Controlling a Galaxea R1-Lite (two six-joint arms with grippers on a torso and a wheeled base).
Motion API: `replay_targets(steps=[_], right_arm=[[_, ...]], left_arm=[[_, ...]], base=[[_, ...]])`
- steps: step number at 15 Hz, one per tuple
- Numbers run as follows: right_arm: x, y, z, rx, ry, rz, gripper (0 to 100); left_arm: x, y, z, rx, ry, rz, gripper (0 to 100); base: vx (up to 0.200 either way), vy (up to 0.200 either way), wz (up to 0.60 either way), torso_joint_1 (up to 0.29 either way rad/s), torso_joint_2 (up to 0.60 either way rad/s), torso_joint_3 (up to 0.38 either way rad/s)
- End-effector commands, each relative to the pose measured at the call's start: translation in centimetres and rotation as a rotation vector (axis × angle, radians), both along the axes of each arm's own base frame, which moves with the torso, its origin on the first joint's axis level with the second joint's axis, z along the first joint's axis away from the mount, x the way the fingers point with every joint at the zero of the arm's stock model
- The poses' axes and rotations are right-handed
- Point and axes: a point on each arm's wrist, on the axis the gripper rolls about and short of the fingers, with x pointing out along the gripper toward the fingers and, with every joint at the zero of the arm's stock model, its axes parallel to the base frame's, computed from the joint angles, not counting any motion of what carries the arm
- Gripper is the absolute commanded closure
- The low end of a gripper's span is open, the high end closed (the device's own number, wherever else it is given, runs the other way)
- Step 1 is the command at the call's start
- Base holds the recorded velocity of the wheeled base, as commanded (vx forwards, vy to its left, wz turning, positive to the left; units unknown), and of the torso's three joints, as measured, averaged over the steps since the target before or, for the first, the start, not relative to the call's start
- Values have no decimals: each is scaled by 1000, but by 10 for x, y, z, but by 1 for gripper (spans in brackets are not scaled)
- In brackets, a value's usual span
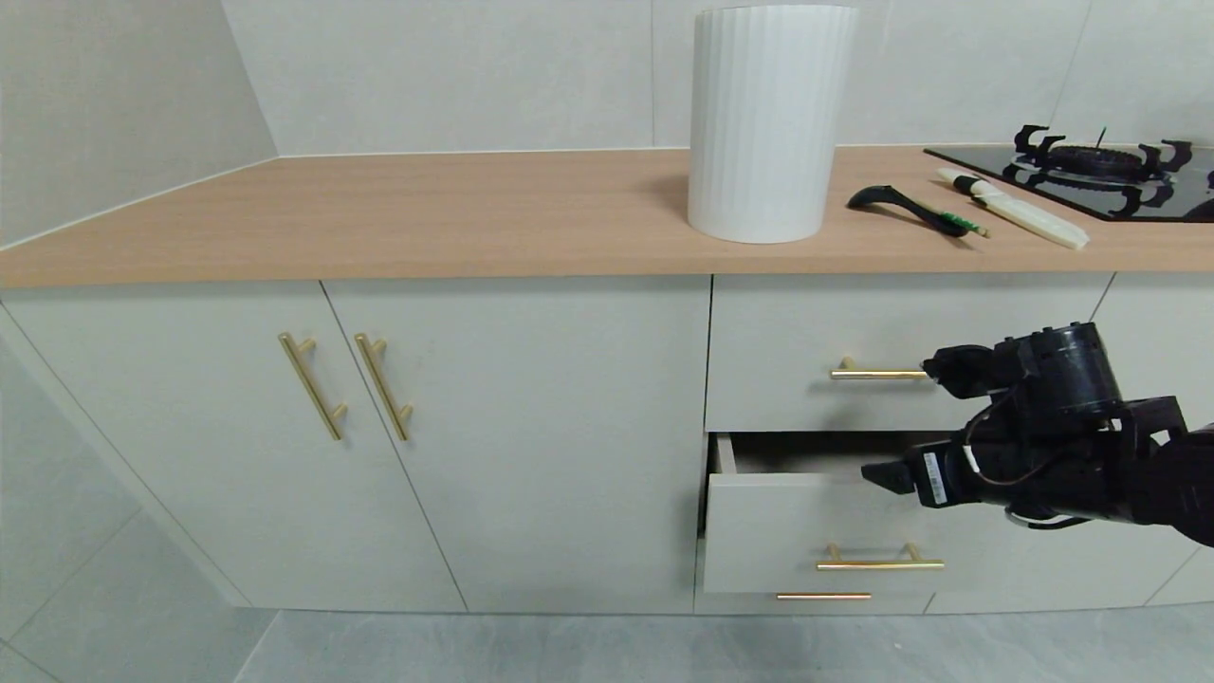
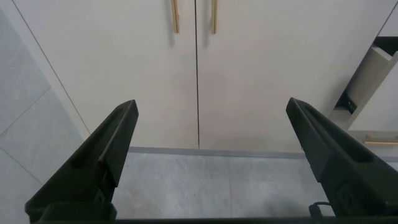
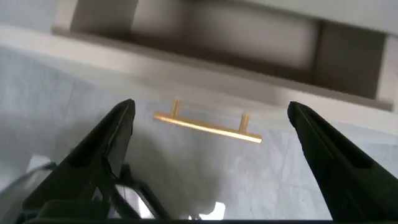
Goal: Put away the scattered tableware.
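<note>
Fingers [image 3: 118, 140] on my right gripper [image 1: 909, 423] are spread wide with nothing between them. It sits in front of the drawer [image 1: 806, 531], which stands a little way out of the cabinet, with a dark gap showing above its front. From the right wrist I look down past both fingers at the drawer's brass handle [image 3: 208, 126], which lies between them but farther off, not gripped. In the head view the upper fingertip is right at the end of the upper handle [image 1: 877, 374]; I cannot tell whether it touches. My left gripper [image 2: 211, 162] is just as wide open and empty, low down, facing the cupboard doors [image 2: 198, 62] and the floor.

The tableware is untouched. A ladle [image 1: 906, 209] and a pale utensil [image 1: 1020, 211] lie side by side, close but apart, near the counter's [image 1: 427, 218] front edge toward its right end. They are between the white canister [image 1: 763, 123] and the hob [image 1: 1100, 171].

I read this as the drawer-opening step, with nothing put away yet. The gap looks too narrow to drop a long utensil through, so I would first close on the handle and draw the front out farther, pulling straight so it does not bind. After that the right arm has to rise to the counter. The ladle is the nearer piece and its handle lies flat, so I would come down over it from above and keep clear of the canister.
</note>
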Motion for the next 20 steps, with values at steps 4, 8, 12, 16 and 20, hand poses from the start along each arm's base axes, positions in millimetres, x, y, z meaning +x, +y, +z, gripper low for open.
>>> replay_targets(steps=[4, 8, 12, 16, 20], right_arm=[[23, 6, -34, -9, 11, -45, 0], [40, 10, -57, 0, -4, -126, 0], [46, 5, -67, -12, 22, -147, 0], [45, 5, -64, -12, 17, -145, 0], [36, 2, -54, -23, 55, -137, 0]], left_arm=[[0, 0, 0, 0, 1, 1, 0], [0, 0, 0, 0, 1, 3, 0], [0, 0, 0, 0, 1, 1, 0], [0, 0, 0, 0, 1, 1, 0], [0, 0, 0, 0, 1, 1, 0]], base=[[0, 0, 0, 0, 0, 0], [0, 0, 0, 0, 0, 0], [0, 0, 0, 0, 0, 0], [0, 0, 0, 0, 0, 0], [0, 0, 0, 0, 0, 0]])
